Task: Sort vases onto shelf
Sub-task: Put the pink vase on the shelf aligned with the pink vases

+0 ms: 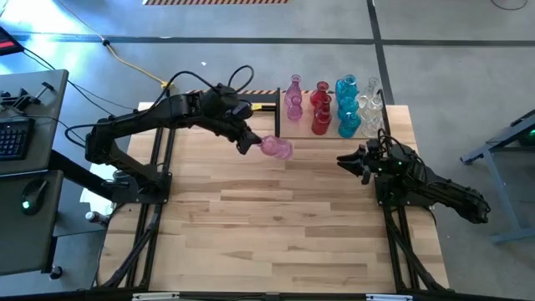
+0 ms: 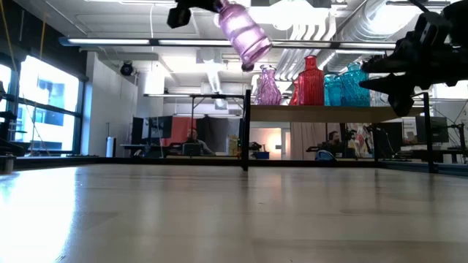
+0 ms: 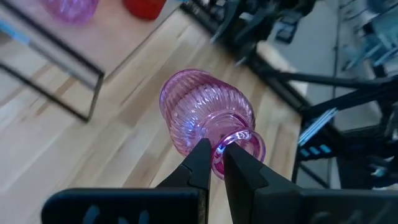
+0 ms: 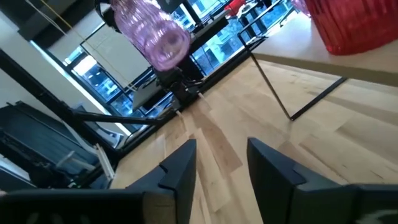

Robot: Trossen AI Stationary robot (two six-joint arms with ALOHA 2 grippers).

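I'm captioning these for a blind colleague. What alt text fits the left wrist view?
The left gripper pinches the rim of a ribbed pink vase, holding it tilted above the wooden table. Beyond it, a corner of the shelf shows another pink vase and a red vase.

Planked wooden tabletop [image 1: 276,217] lies beneath my jaws, bare wood directly under them. Beyond my jaws, at the far edge, the shelf [image 1: 288,132] carries vases in rows: pink [image 1: 293,99], red [image 1: 320,107], turquoise [image 1: 348,104], clear [image 1: 372,100].
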